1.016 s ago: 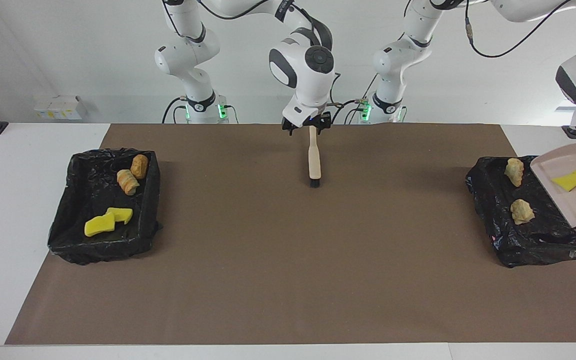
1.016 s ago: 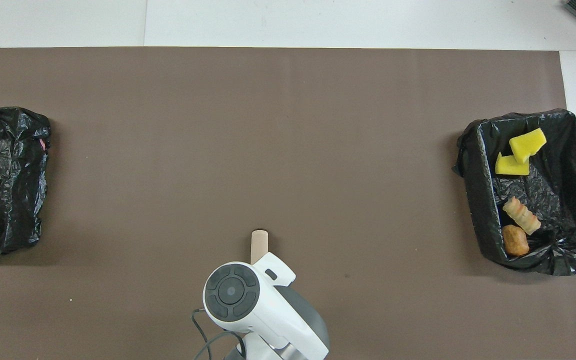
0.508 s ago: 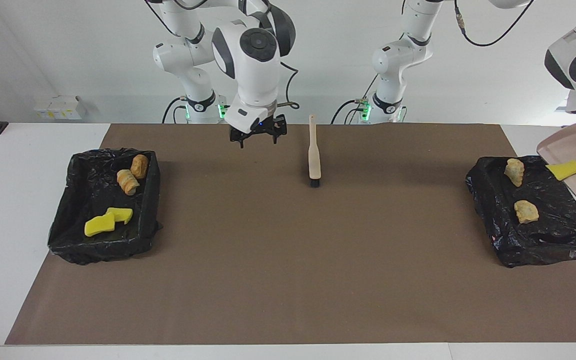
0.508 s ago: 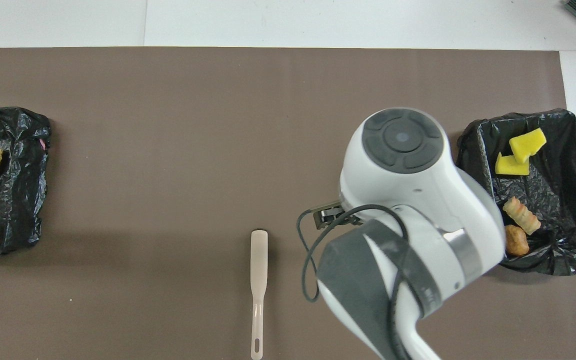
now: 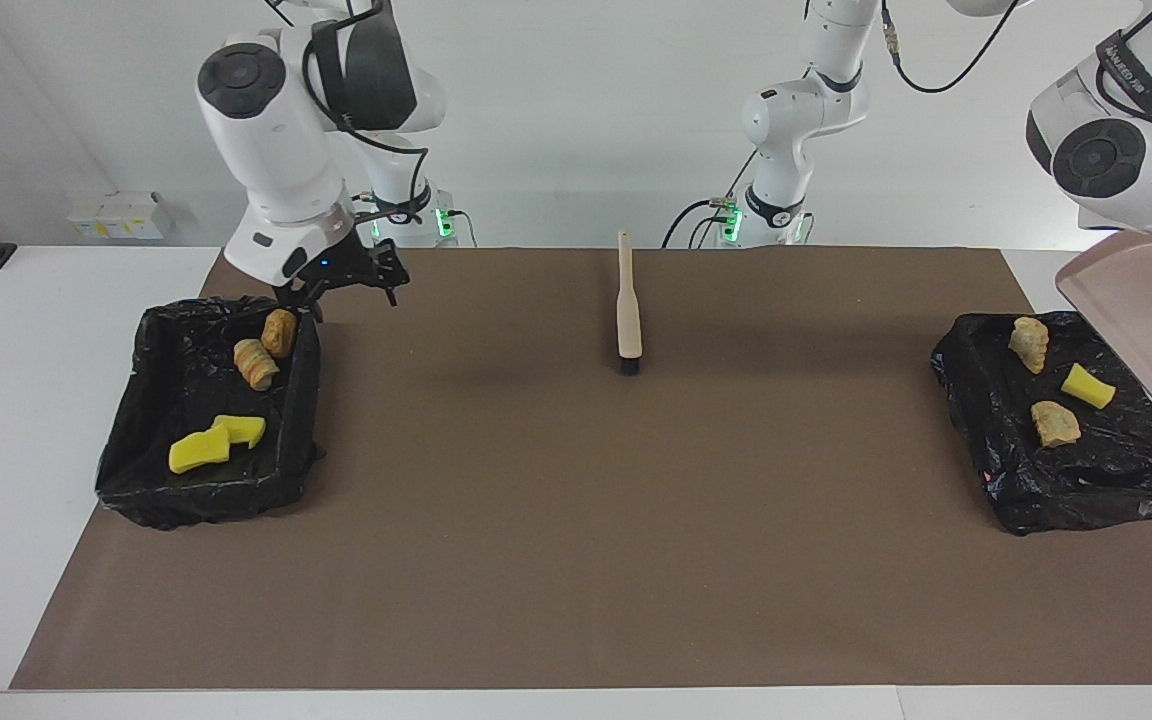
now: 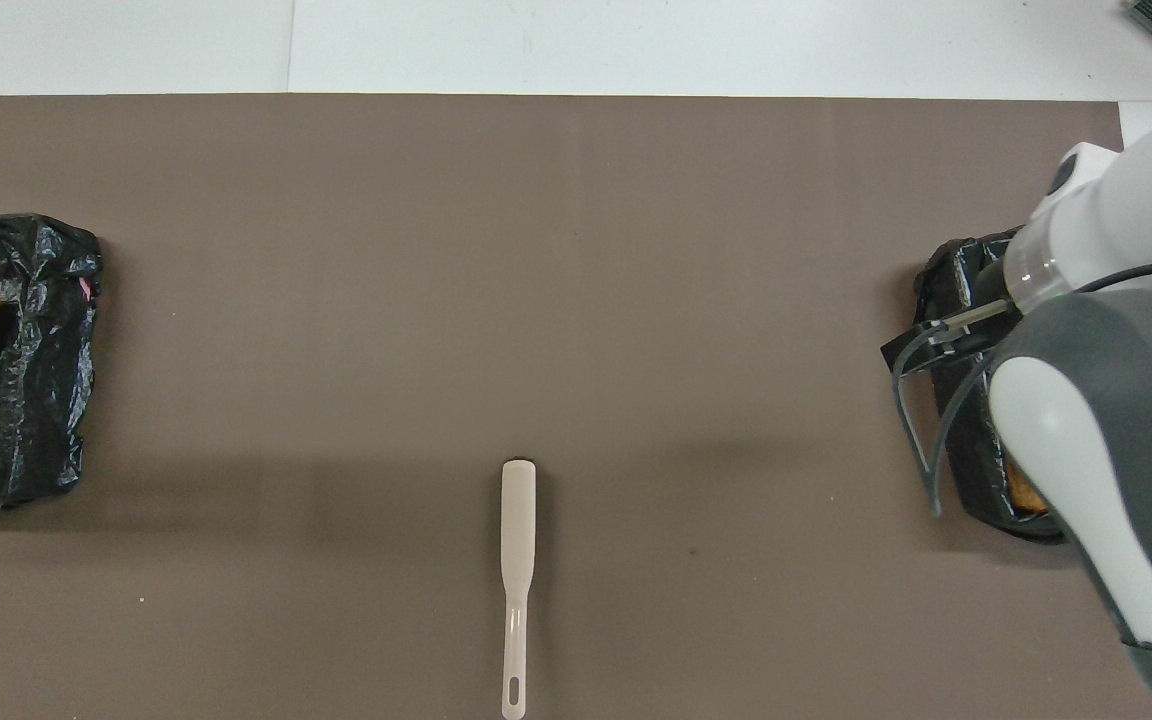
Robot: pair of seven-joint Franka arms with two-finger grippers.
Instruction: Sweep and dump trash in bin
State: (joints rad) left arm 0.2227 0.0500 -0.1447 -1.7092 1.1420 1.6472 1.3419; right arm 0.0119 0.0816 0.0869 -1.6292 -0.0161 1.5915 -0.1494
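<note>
- Lying in the black-lined bin (image 5: 1126, 480) at the facing view's right edge: two bread pieces (image 5: 1028, 343) and a yellow sponge chunk (image 5: 1087, 386).
- Left gripper is out of view past the frame's upper right, its jaws closed, with the tilted dustpan (image 5: 1141, 320) over that bin.
- Right gripper (image 5: 344, 283), jaws open and empty, hangs over the other bin's (image 5: 136, 470) corner at left.
- Brush (image 5: 627, 310) lies on the bench mat (image 5: 576, 560), centre top.

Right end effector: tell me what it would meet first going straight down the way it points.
Likely the black-lined bin at its robot-side corner, near the brown bread piece. The right end effector, open, hangs above that rim; depth is uncertain.
</note>
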